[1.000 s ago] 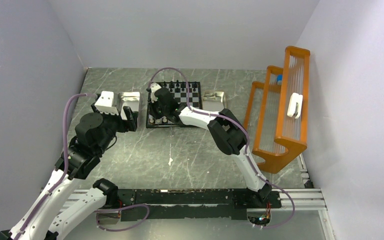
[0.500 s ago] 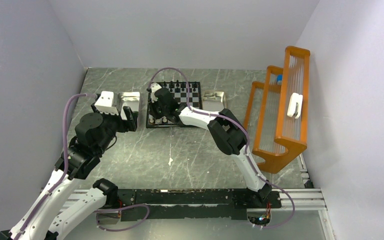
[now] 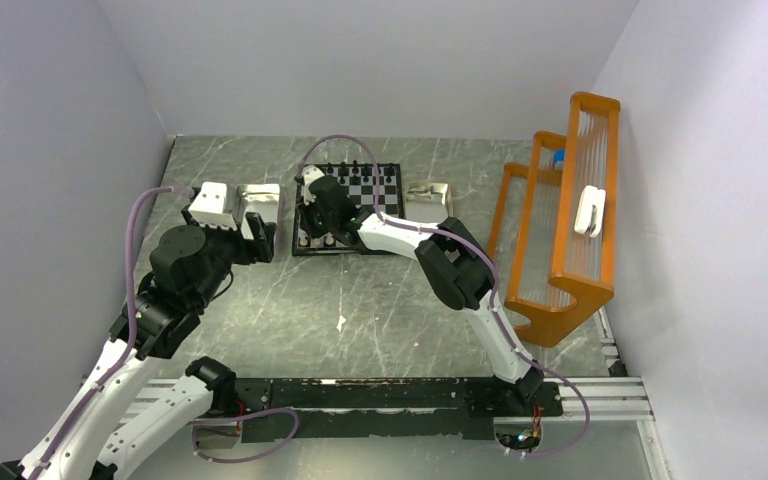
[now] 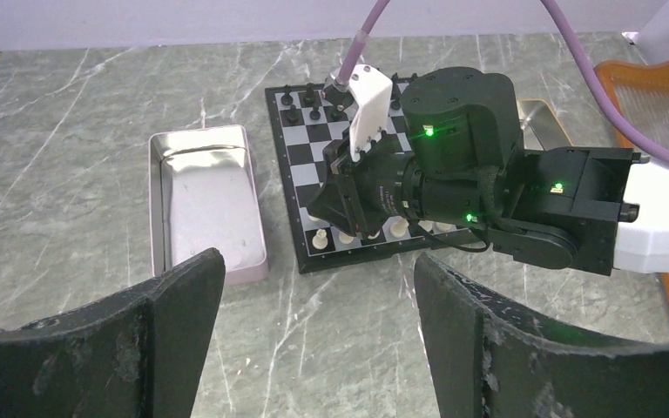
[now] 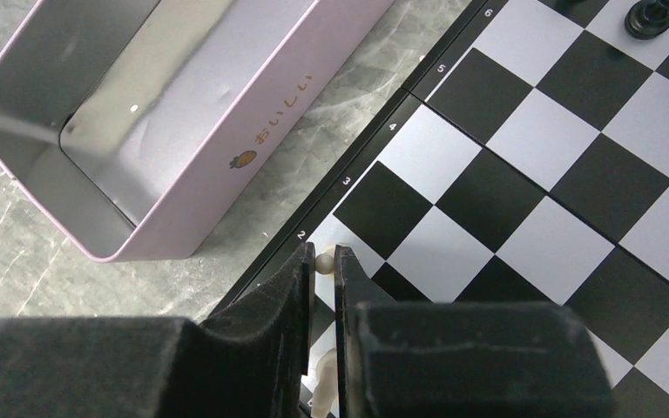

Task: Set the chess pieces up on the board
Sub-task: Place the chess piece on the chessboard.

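**Top view:** the board [image 3: 375, 190], black-and-white checked with a thin dark frame, lay at the far centre of the bench [image 3: 360, 300]. The right arm [image 3: 400, 235] stretched over its near-left corner. The left arm [image 3: 175, 265] was bent beside a metal tin [image 3: 260, 200].

**Left wrist view:** black chessmen [image 4: 314, 97] lined the far rank and cream chessmen [image 4: 320, 237] the near edge. The left tool [image 4: 318, 272] was released, spread wide.

**Right wrist view:** the right tool [image 5: 322, 261] was clenched on a cream pawn [image 5: 325, 259] at the edge square beside numeral 2.
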You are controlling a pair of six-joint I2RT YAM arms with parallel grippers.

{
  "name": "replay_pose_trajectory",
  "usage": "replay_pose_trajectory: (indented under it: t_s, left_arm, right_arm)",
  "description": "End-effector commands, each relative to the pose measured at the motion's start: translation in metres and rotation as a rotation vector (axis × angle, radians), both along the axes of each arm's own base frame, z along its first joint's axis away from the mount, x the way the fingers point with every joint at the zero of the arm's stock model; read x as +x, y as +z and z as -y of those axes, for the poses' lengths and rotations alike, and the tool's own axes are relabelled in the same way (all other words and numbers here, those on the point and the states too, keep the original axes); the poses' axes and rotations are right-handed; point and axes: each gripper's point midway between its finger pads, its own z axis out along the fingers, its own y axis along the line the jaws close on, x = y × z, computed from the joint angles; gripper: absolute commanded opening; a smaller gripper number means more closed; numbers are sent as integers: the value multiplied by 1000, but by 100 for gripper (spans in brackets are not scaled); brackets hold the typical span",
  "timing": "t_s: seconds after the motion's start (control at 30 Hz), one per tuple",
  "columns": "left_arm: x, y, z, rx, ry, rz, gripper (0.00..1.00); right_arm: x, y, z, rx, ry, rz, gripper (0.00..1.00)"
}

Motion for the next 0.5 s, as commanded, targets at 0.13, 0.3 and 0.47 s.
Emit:
replay_pose_trajectory:
  t_s: [0.13,0.3,0.47]
  left_arm:
    - [0,4,-4,-7,12,15,84]
    - [0,4,-4,-9,12,15,84]
    - [0,5,-3,-7,10,16,84]
  right_arm:
    - [-5,1,4,-23,-9,-18,14]
    - [-6,2,3,-18,-6,-22,14]
    - [-6,2,3,-13,-9,-27,14]
